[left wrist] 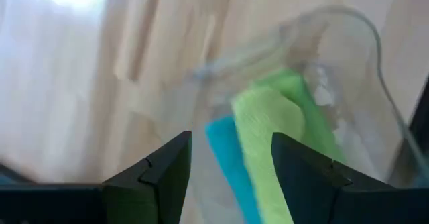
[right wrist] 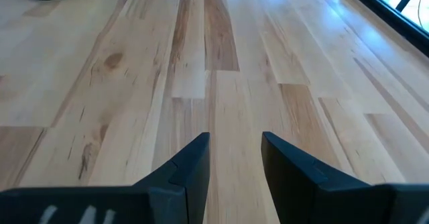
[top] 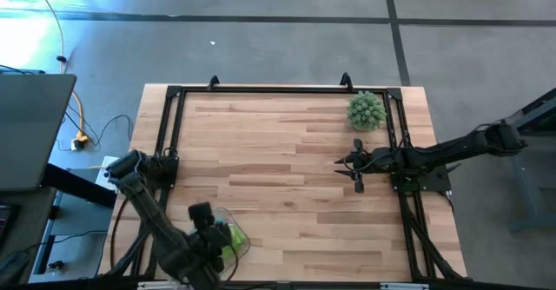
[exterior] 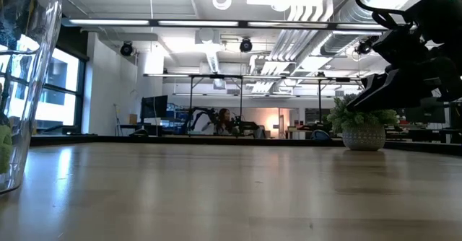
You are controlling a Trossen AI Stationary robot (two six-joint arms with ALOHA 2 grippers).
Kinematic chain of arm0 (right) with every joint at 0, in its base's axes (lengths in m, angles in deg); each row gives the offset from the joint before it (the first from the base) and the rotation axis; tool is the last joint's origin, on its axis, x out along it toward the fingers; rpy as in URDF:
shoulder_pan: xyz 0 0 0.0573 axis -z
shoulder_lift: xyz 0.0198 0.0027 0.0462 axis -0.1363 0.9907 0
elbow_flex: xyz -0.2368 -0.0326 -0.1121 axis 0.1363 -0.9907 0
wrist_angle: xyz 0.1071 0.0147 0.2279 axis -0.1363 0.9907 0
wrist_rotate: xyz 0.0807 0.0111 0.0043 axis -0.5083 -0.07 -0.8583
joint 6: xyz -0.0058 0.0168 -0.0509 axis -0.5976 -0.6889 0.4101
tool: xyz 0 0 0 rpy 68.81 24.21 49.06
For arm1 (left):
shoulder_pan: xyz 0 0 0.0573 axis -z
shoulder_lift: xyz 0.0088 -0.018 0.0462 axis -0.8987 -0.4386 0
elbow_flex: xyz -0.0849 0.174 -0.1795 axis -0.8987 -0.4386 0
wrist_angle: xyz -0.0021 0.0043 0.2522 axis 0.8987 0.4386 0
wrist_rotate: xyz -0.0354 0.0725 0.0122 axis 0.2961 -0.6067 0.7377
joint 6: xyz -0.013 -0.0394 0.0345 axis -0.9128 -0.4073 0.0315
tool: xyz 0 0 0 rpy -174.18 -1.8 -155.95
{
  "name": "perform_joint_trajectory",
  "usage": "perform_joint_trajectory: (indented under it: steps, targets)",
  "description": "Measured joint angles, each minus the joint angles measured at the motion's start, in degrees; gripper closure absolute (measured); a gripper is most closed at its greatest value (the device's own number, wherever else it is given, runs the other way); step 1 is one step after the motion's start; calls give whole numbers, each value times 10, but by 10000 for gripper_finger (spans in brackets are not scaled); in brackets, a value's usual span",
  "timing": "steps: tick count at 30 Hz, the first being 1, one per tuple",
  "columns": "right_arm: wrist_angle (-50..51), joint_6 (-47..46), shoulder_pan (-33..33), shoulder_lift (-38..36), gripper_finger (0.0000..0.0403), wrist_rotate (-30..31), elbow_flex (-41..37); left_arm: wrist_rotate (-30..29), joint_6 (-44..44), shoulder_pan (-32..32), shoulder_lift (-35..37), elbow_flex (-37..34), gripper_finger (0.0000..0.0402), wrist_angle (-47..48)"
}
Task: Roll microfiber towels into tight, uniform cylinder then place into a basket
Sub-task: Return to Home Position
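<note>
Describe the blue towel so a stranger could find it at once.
On the wooden table, near the high view's bottom edge, a little left of the middle, the open left gripper hovers over the clear basket; the right gripper waits across the table. Three rolled towels lie inside, and the blue towel is the only one not lime green.

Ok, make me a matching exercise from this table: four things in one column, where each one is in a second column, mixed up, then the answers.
Things:
1. left gripper
2. right gripper
3. teal towel
4. spiky green plant

Places:
A. near the top right corner of the table in the high view
B. open, over a bare stretch of the table
C. inside the basket, beside the green towels
D. open, right over the basket

Pairs: 1-D, 2-B, 3-C, 4-A.
</note>
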Motion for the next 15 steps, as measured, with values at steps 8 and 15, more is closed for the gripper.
perform_joint_trajectory:
  steps: [8, 15]
  targets:
    - [9, 0, 0, -7, 277, 0, 0, -29, 230, -52, 51, 0, 229, 7]
    - [61, 0, -1, -94, 277, 0, 0, -29, 330, -95, 101, -1, 242, 7]
